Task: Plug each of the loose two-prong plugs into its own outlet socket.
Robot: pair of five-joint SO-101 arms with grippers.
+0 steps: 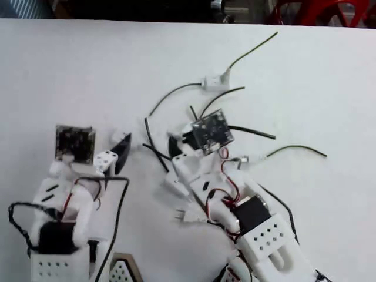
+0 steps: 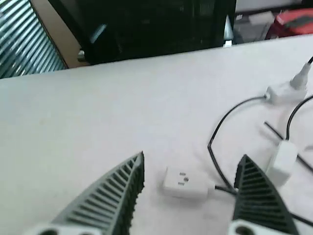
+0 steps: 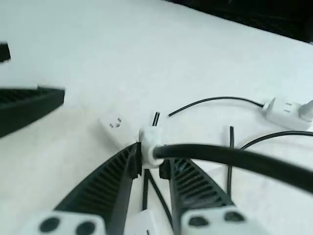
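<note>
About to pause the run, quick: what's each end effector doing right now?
Left end effector: open, holding nothing.
Right end effector: closed on a white plug.

My left hand (image 2: 191, 159) hangs over the surface (image 1: 70, 70), and a socket (image 2: 185, 182) lies just ahead of it. To the right, my right hand (image 3: 150, 159) holds a plug (image 3: 149, 144) near that socket, not touching it. Farther back lies a joined plug and socket (image 1: 214, 82). A spare plug (image 1: 185, 216) lies beside my right arm (image 1: 258, 217), nearer me.
</note>
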